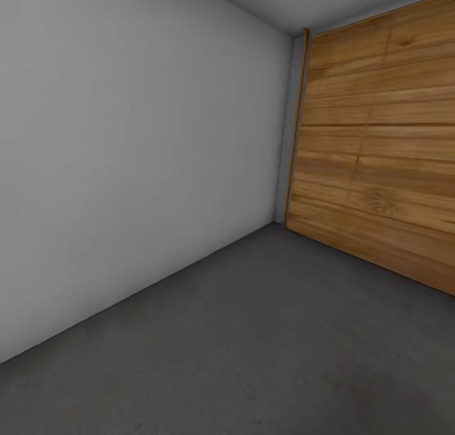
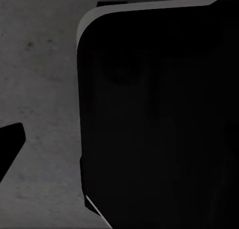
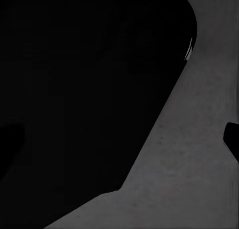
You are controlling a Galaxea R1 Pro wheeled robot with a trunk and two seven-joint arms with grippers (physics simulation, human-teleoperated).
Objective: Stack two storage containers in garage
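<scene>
Head view frames the garage's corner, pale grey wall (image 1: 126,157) at left, plank door (image 1: 379,138) at right, concrete floor (image 1: 253,346) below; containers unseen, jaw state of either gripper impossible to tell.

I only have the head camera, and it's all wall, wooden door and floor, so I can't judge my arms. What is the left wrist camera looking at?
Observer: It looks down at the mottled grey floor, with a big black round-cornered body beside it.
Operator: And the right wrist camera?
Observer: Much the same: a black bulk over concrete.
Operator: Are the grippers open or shut?
Observer: I can't tell. One left fingertip pokes in at the picture's edge, and one right fingertip does likewise.
</scene>
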